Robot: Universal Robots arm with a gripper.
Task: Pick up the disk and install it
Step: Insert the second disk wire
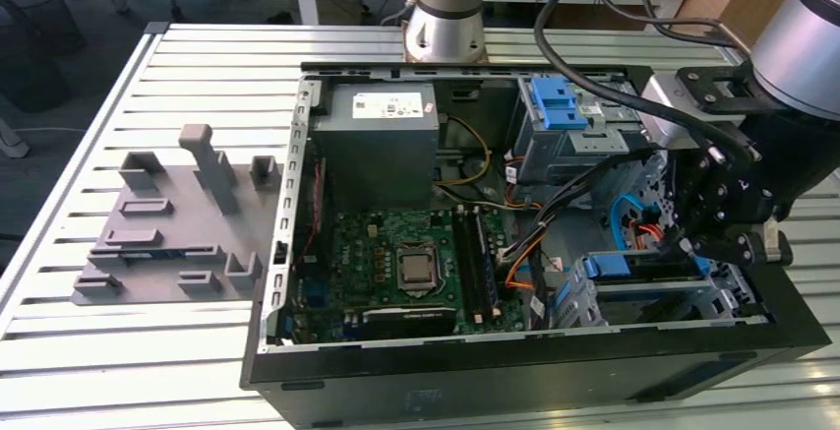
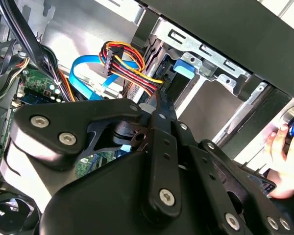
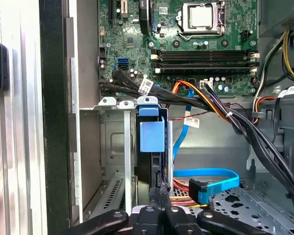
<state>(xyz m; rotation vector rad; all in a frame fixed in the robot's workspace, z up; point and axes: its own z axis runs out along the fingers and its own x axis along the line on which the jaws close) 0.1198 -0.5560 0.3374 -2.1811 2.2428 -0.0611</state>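
The disk (image 3: 154,164) stands on edge in a slot of the lower metal drive cage (image 3: 112,147) of the open computer case (image 1: 525,366). Its blue carrier frame (image 3: 151,132) shows at the cage's mouth, also seen as a blue tab (image 1: 643,266) in the exterior view and a blue corner (image 2: 184,66) in the second wrist view. My gripper (image 3: 159,190) is shut, its black fingertips pressed together against the disk's cable end. The same shut tips (image 2: 159,100) point at the cage, and the gripper (image 1: 686,245) hangs over the case's right side in the exterior view.
A blue data cable (image 3: 210,177) and a bundle of red, yellow and black power wires (image 2: 130,61) lie right beside the fingertips. The motherboard (image 1: 393,263), the power supply (image 1: 381,140) and an upper cage with a blue latch (image 1: 562,105) fill the case. A grey fixture (image 1: 171,228) sits on the table. A hand (image 2: 284,156) rests outside the case.
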